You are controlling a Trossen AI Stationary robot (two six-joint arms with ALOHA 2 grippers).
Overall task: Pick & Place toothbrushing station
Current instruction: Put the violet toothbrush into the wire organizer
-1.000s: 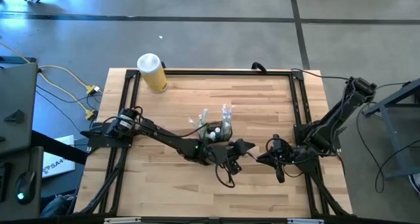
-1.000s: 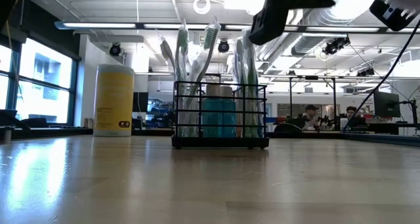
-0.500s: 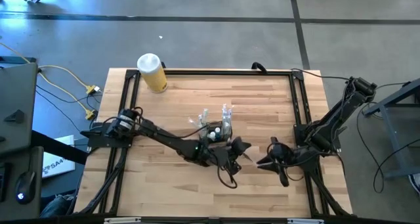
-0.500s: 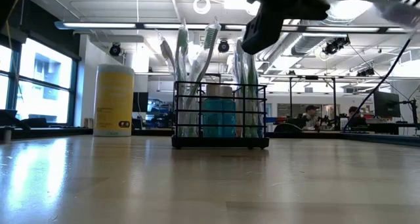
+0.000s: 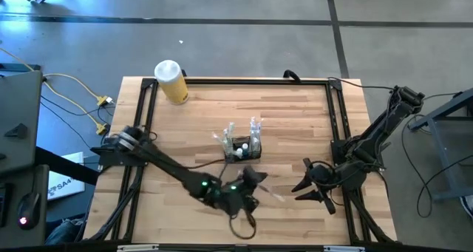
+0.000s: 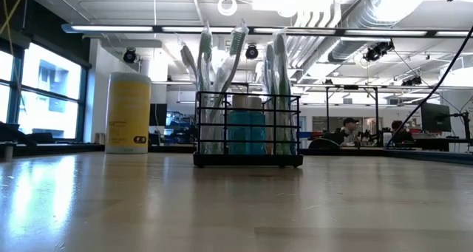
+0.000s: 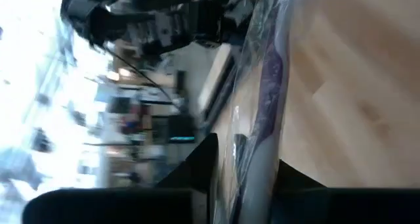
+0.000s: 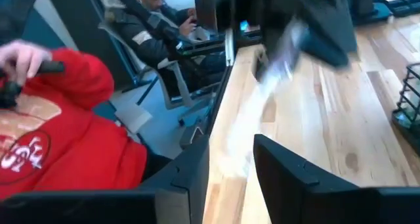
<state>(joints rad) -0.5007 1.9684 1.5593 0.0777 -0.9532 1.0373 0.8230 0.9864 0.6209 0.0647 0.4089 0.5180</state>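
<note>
Near the middle of the wooden table point(image 5: 295, 119), the black mesh caddy point(image 5: 241, 148) stands upright, holding wrapped toothbrushes point(image 6: 235, 67) and teal bottles with white caps. Just in front of it, the left gripper point(image 5: 251, 181) has its fingers pinched on a toothbrush in clear wrapping point(image 7: 262, 112), seen between them in the left wrist view. Off to the right, the right gripper point(image 5: 308, 187) hovers with fingers spread and nothing between them. At the table's far left corner stands a yellow cylinder with a white lid point(image 5: 171, 81). People point(image 8: 72, 119) sit beyond the table.
</note>
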